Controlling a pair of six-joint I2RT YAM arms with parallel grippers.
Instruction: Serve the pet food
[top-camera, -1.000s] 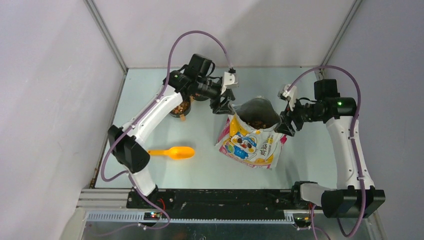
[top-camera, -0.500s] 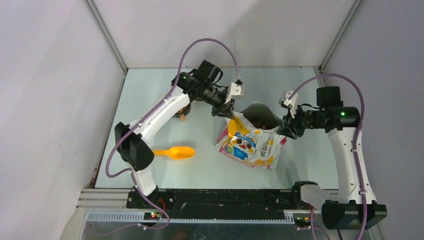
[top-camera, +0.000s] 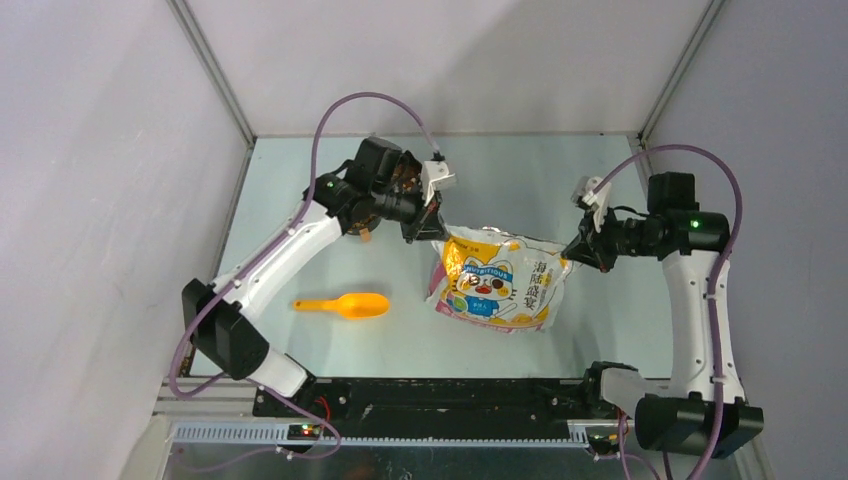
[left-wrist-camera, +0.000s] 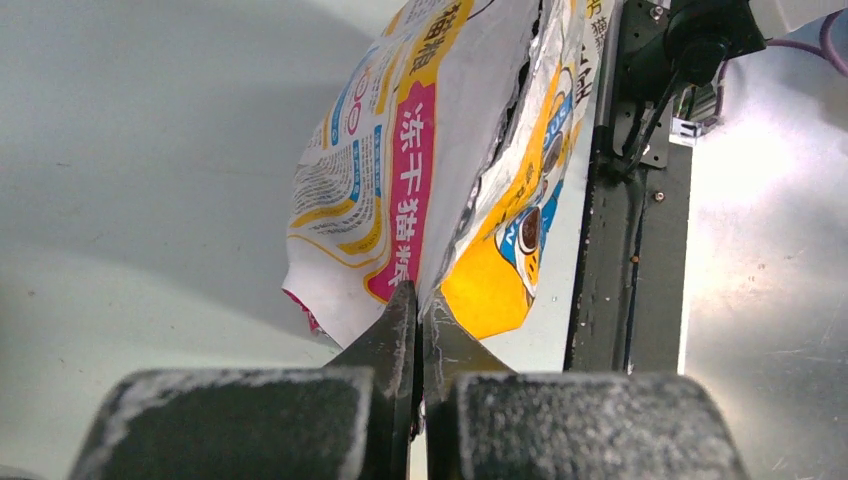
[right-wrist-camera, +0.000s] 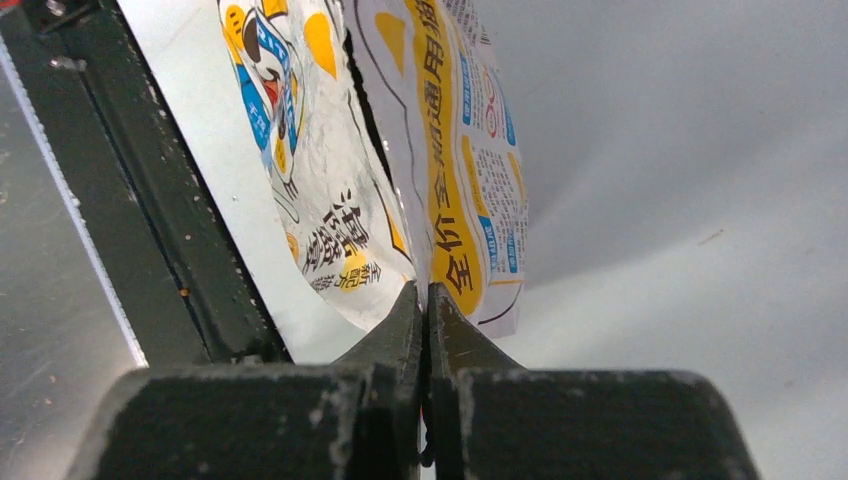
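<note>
The printed cat-food bag (top-camera: 500, 285) stands between my two arms, its top edge stretched flat and closed. My left gripper (top-camera: 437, 238) is shut on the bag's top left corner. In the left wrist view the bag (left-wrist-camera: 400, 170) runs into the pinched tips of that gripper (left-wrist-camera: 418, 300). My right gripper (top-camera: 577, 252) is shut on the top right corner, and the right wrist view shows the bag (right-wrist-camera: 430, 150) caught in that gripper (right-wrist-camera: 425, 295). The pet food inside the bag is hidden. A small brown patch (top-camera: 366, 233) peeks out under my left arm.
An orange scoop (top-camera: 350, 304) lies on the table left of the bag, handle pointing left. The black base rail (top-camera: 440, 395) runs along the near edge. Grey walls enclose the table on three sides.
Both grippers have shut on the bag's top corners. The mouth, gaping open with kibble showing before, is now pulled flat. My left arm swung left and now covers the bowl.
</note>
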